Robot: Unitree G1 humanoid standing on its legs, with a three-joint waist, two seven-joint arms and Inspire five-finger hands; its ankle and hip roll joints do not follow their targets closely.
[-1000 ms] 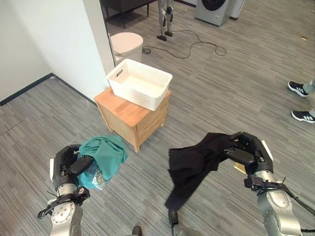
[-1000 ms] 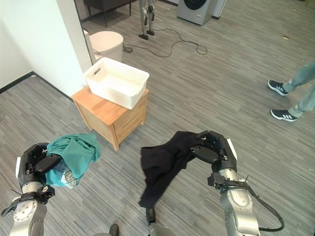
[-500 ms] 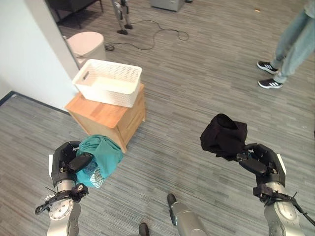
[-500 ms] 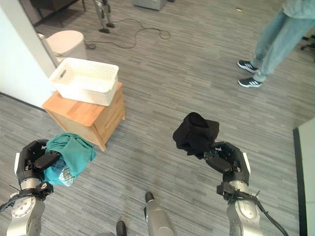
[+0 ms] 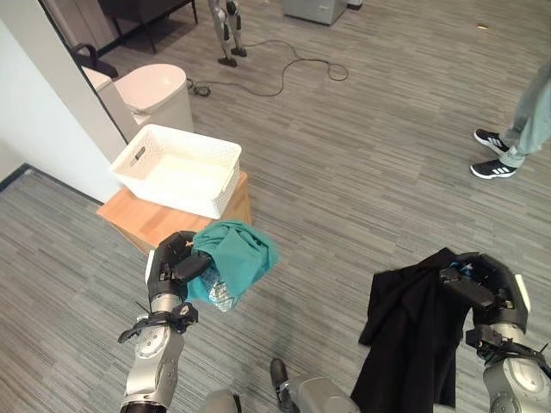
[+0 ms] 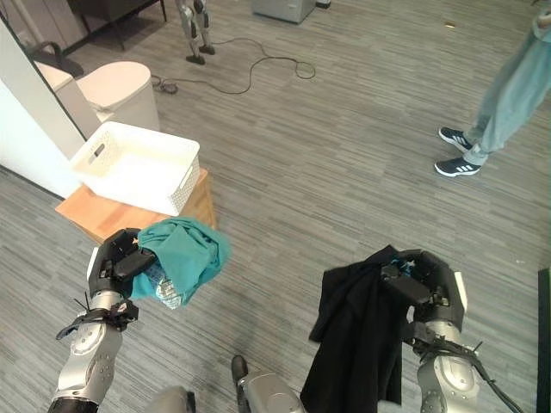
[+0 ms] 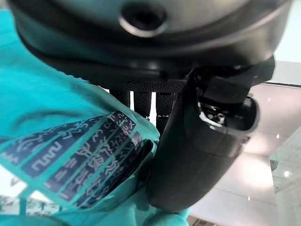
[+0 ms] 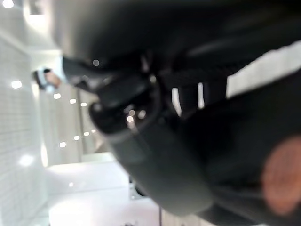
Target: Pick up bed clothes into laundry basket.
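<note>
Since half a second ago the black garment [image 5: 411, 335] has dropped from a bundle to a long hanging drape, and the left hand [image 5: 172, 262] has carried the teal garment [image 5: 234, 258] up beside the cabinet [image 5: 142, 225]. Each hand grips its cloth, the right hand [image 5: 482, 288] well off from the basket [image 5: 176, 168] (still empty). Carrying is in progress; next, I judge, lift the teal over the rim and release.
</note>
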